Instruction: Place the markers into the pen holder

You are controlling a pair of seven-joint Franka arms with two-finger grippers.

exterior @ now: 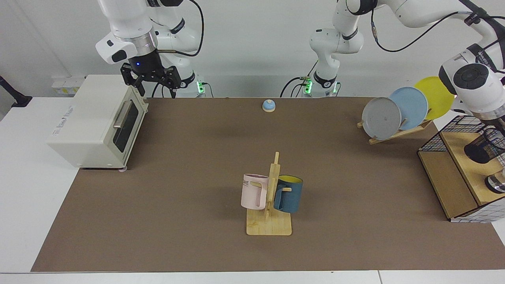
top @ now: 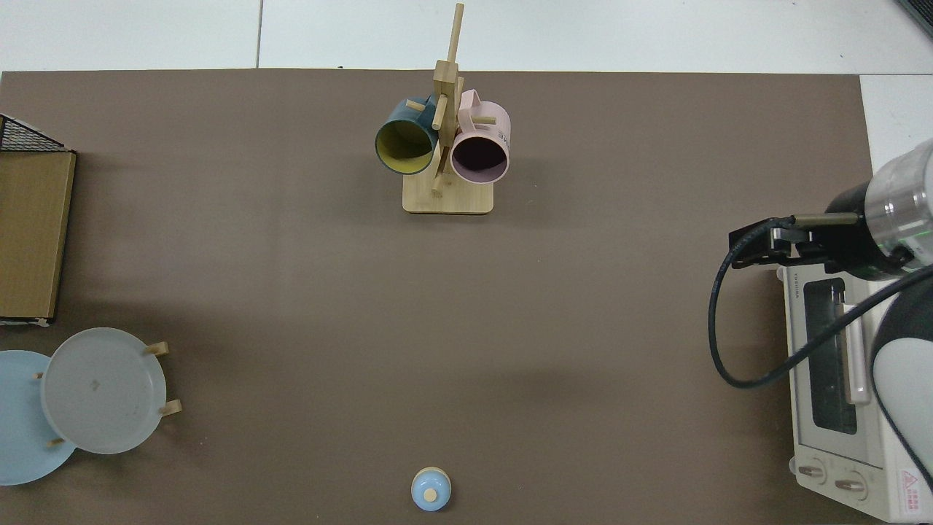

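The pen holder (exterior: 482, 149), a black mesh cup, stands on the wooden shelf (exterior: 461, 157) at the far right edge of the facing view. My left arm reaches over it, and the left gripper (exterior: 498, 127) hangs right above the cup, mostly cut off by the frame edge. The markers are hidden in both views. My right gripper (exterior: 154, 91) waits open and empty above the toaster oven's front corner. It also shows at the right of the top view as the right gripper (top: 754, 244).
A white toaster oven (exterior: 94, 122) sits at the left. A mug tree (exterior: 270, 205) holds a pink and a blue mug mid-table. A plate rack (exterior: 398, 114), a small blue bell (exterior: 268, 105), a wire basket (exterior: 438, 138) and a shiny metal cylinder (exterior: 496, 183) are also there.
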